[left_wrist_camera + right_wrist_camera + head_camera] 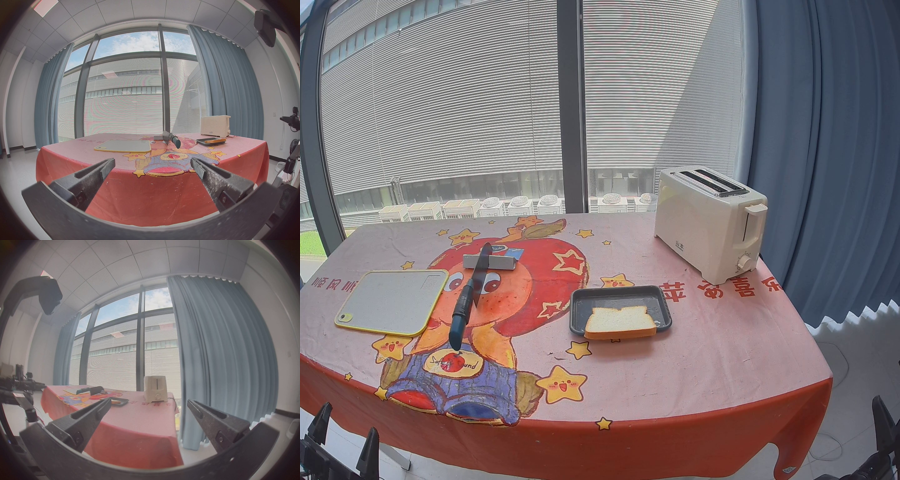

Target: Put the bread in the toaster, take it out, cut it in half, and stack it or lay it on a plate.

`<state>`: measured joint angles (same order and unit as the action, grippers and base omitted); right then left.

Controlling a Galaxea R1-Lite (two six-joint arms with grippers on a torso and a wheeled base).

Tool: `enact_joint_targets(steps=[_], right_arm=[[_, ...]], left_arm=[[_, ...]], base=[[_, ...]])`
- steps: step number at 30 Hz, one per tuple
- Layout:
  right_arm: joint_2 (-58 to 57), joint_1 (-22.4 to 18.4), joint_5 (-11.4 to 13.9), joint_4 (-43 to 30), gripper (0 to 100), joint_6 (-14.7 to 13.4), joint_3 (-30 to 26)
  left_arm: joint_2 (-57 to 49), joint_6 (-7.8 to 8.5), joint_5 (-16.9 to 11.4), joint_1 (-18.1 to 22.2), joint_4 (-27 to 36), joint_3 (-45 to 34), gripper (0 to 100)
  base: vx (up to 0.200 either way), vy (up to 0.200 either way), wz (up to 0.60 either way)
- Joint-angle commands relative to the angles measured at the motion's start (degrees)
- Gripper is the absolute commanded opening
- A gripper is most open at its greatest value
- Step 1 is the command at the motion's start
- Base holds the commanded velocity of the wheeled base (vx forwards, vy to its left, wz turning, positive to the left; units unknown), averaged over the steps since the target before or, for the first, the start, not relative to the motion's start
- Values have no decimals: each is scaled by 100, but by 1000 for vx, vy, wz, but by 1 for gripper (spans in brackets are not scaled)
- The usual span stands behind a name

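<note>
Toaster (709, 219) cream; bread (619, 322) white, tan crust; tray (620, 299) black; cutting board (392, 301) grey, yellow-green rim; tablecloth (687, 369) pink-red, cartoon print, yellow stars.

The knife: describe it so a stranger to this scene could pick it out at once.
Start at the table with the cartoon cloth and find the pale cutting board on its left side. Just right of the board lies the knife, its blade propped on a small grey block. It is the only long, thin thing there, with a blue handle.
</note>
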<state>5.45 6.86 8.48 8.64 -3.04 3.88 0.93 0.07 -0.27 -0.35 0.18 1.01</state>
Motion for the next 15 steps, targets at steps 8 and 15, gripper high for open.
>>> enact_joint_targets(steps=[8,15], right_arm=[[659,430,373,-425,100,-1199,403],[1081,280,1155,-434,100,-1753,482]], left_arm=[[-93,1,0,0,-1,-92,100],[-93,1,0,0,-1,-92,100]], base=[[0,0,0],[0,0,0]])
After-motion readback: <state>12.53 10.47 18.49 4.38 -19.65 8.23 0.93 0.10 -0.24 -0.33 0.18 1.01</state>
